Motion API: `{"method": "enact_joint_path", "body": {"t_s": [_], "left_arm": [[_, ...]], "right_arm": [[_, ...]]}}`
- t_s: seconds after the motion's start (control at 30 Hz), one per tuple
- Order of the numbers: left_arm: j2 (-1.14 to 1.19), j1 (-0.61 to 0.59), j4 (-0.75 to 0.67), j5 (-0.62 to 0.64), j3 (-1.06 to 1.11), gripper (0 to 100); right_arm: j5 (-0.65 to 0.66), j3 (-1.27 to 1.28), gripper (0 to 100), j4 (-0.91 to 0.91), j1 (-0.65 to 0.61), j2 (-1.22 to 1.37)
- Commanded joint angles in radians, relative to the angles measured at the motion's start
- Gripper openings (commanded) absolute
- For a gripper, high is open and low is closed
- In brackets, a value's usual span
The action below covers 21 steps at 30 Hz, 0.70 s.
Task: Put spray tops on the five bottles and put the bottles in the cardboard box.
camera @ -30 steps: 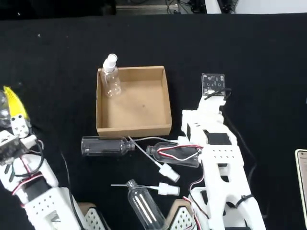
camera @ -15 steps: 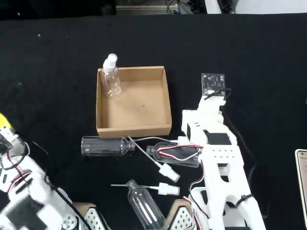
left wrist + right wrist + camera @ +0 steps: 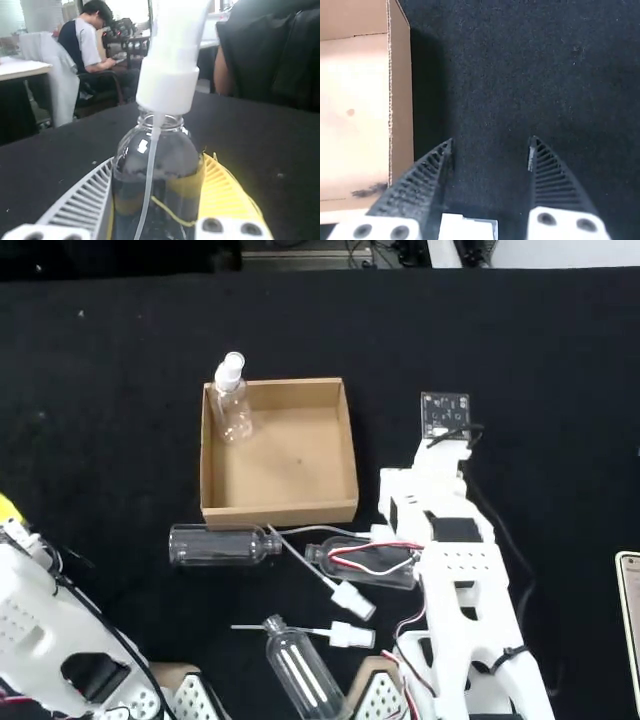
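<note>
Swinging down toward the near left corner of the desk, the left arm [image 3: 45, 630] sits lower in the high view than a second ago, with just a tip of its yellow jaw at the left edge. The right arm [image 3: 455, 570] has not shifted, nor has anything lying on the desk.

The black cloth-covered desk [image 3: 520, 340] carries a shallow brown cardboard box [image 3: 280, 511] near its middle. A clear plastic bottle with a white spray top [image 3: 232, 408] stands in the box's far left corner. In front of the box a capless clear bottle [image 3: 220, 545] lies on its side. Beside it a second capless bottle [image 3: 365, 565] lies under the right arm's red and white wires, and a third capless bottle [image 3: 300, 668] lies at the near edge. A loose white spray top [image 3: 353, 601] and a second loose spray top [image 3: 350, 634] lie among them.

The left gripper [image 3: 162, 165] has its jaws closed on a held clear bottle [image 3: 155, 190]. A white pump top [image 3: 170, 65] rests on its neck, its tube running down inside. Other tables and chairs fill the room behind.

The right gripper [image 3: 490, 145] hangs with jaws open over black cloth, just beside the box's right wall and apart from it.

Black cloth stretches wide beyond the box and to both its sides, while the near strip between the arms is crowded.
</note>
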Motion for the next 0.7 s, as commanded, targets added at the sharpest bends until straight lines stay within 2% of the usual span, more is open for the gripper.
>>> {"method": "enact_joint_path", "body": {"t_s": [0.0,0.47,0.67], "left_arm": [[0.031,-0.033,-0.038,0.000,-0.074,3],[0.051,-0.077,-0.034,0.000,-0.105,3],[0.147,-0.090,-0.034,0.000,-0.128,3]], "right_arm": [[-0.003,-0.002,20.8,-0.023,0.018,-0.051],[-0.003,-0.002,20.8,-0.023,0.020,-0.051],[-0.003,-0.002,20.8,-0.023,0.020,-0.051]]}}
